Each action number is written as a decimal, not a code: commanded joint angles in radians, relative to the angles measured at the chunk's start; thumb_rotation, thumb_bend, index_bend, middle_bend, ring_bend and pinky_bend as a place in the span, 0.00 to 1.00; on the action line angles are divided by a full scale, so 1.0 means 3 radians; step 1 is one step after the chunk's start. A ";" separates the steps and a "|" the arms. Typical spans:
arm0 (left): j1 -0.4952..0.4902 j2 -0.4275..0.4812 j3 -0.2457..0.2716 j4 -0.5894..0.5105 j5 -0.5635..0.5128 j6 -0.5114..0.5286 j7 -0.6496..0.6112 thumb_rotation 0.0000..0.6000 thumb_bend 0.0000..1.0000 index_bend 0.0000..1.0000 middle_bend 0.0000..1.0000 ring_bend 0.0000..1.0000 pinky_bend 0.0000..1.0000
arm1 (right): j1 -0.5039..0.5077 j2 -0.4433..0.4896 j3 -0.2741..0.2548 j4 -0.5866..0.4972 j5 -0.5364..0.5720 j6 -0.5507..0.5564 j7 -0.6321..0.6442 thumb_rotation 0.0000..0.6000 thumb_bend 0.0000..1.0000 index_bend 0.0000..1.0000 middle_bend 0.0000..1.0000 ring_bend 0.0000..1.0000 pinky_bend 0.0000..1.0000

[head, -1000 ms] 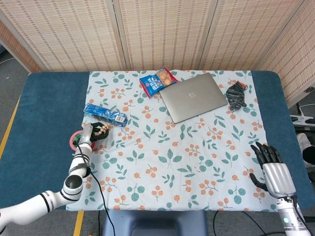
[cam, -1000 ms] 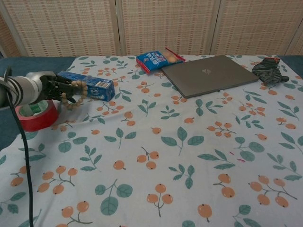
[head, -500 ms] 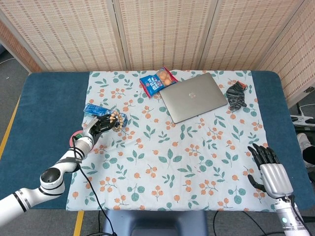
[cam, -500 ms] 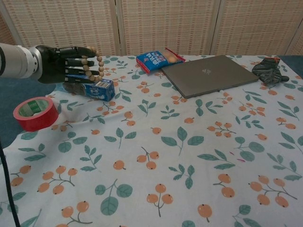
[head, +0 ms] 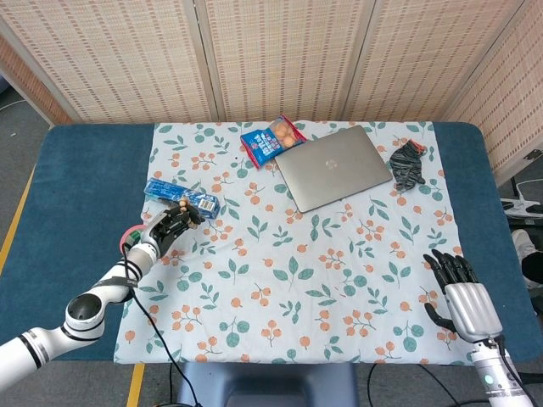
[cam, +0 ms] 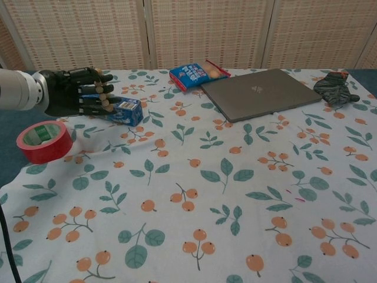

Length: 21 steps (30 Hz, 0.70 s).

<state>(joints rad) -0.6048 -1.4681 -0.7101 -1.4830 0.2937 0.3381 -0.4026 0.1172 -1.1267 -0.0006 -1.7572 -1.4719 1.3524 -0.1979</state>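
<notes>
The left hand (cam: 73,97) is raised above the left side of the counter (head: 76,170), its dark fingers curled around a string of wooden beads (cam: 105,97) that drapes across them. Just beyond and partly under the hand lies a long blue box (cam: 121,109) on the leaf-and-berry patterned cloth (cam: 224,194). Nearer and further left, at the cloth's edge, a red roll of tape (cam: 42,141) sits flat. Further away, near the middle of the far edge, a blue snack packet (cam: 197,73) lies touching the corner of a closed grey laptop (cam: 259,92). At the far right a crumpled dark glove (cam: 336,88) rests on the cloth, just beside the laptop. The right hand (head: 462,292) shows only in the head view, well apart from everything, at the near right corner of the counter with its fingers spread and holding nothing.
</notes>
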 commanded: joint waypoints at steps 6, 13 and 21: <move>0.0040 0.0005 0.0058 0.0029 0.0344 -0.0040 -0.0229 1.00 0.55 0.51 0.58 0.29 0.11 | 0.0004 0.0006 -0.0008 -0.0012 -0.0002 -0.0014 -0.0008 1.00 0.27 0.00 0.00 0.00 0.00; 0.0058 0.0003 0.0115 -0.0041 0.0601 0.0060 -0.0350 0.98 0.42 0.53 0.57 0.26 0.08 | 0.0011 0.0010 -0.0017 -0.0017 0.0003 -0.0041 -0.0017 1.00 0.27 0.00 0.00 0.00 0.00; 0.0079 0.0005 0.0147 -0.0094 0.0797 0.0108 -0.0507 0.61 0.37 0.63 0.57 0.26 0.05 | 0.0012 0.0026 -0.0019 -0.0033 0.0019 -0.0052 -0.0029 1.00 0.27 0.00 0.00 0.00 0.00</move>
<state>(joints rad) -0.5829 -1.4662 -0.6672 -1.5083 0.5283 0.3664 -0.5504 0.1207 -1.1189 -0.0062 -1.7670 -1.4664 1.3368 -0.2065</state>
